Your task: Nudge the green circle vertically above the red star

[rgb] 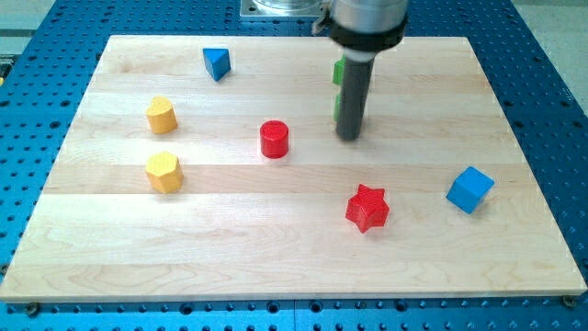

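The red star (367, 207) lies at the lower right of the middle of the wooden board (294, 257). My dark rod comes down from the view's top, and my tip (348, 137) rests on the board above and slightly left of the red star. Green shows just behind the rod at its left edge: one green piece (338, 71) higher up and another (337, 108) lower; the rod hides most of both, so I cannot make out their shapes. My tip is right beside the lower green piece.
A red cylinder (274, 139) stands left of my tip. A blue triangle (216, 62) is at the top left. Two yellow blocks (162, 114) (163, 171) are at the left. A blue cube (469, 189) is at the right.
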Controlling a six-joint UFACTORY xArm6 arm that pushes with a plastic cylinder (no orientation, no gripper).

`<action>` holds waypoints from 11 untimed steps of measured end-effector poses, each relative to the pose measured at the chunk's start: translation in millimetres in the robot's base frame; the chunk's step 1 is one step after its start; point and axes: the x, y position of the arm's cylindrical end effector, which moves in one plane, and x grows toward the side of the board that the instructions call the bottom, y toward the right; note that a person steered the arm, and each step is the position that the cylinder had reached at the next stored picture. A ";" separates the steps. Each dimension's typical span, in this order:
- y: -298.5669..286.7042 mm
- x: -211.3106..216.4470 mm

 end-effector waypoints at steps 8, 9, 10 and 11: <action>-14.8 -32.5; -5.9 -28.9; -3.1 -22.7; 8.5 -20.6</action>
